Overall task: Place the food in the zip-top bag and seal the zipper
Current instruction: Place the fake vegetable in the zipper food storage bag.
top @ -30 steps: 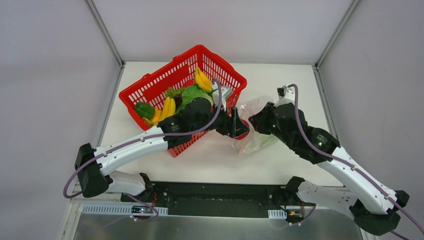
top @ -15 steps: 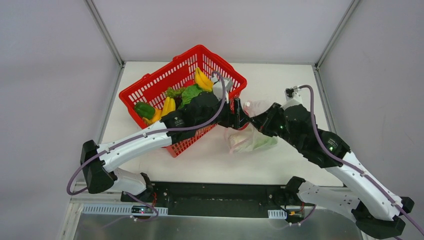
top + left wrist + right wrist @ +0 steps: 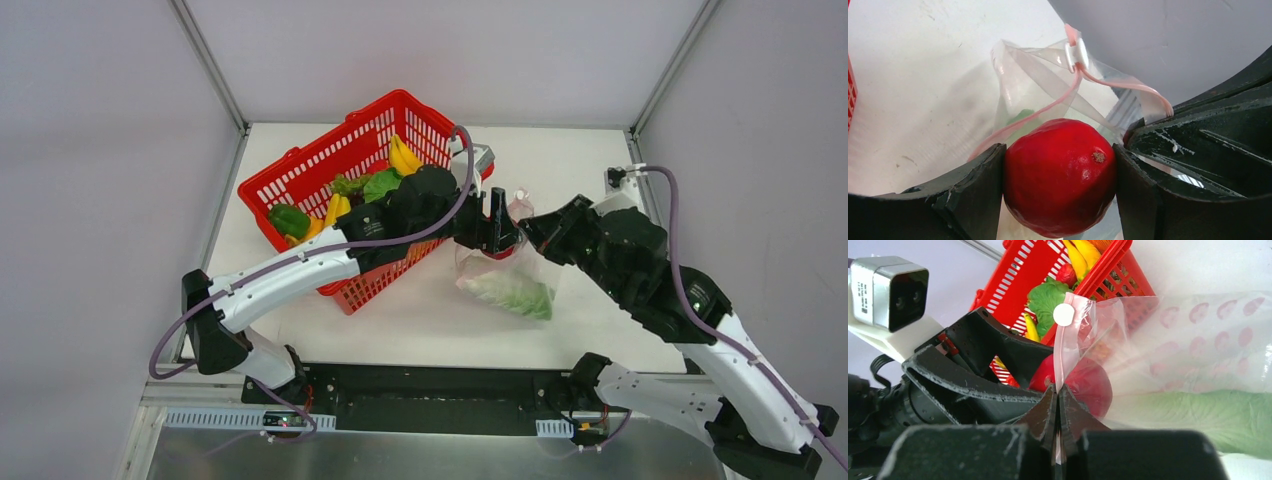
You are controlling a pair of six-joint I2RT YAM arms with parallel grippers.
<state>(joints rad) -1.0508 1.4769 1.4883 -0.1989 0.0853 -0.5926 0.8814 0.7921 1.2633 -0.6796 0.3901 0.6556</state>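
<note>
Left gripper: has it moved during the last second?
Yes. The left gripper, holding the red fruit, moved rightward and farther back, away from the red basket.

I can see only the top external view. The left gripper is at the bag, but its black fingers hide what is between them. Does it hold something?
Observer: Yes. The left wrist view shows the left gripper clamped on a round red fruit, directly in front of the mouth of the zip-top bag.
Operator: Is the mouth open?
Observer: Yes. The two lips stand apart, and the white slider sits at the far end of the zipper.
Operator: How does the right gripper hold the bag?
Observer: The right wrist view shows the right gripper shut on the pink-red zipper strip, away from the slider.
</note>
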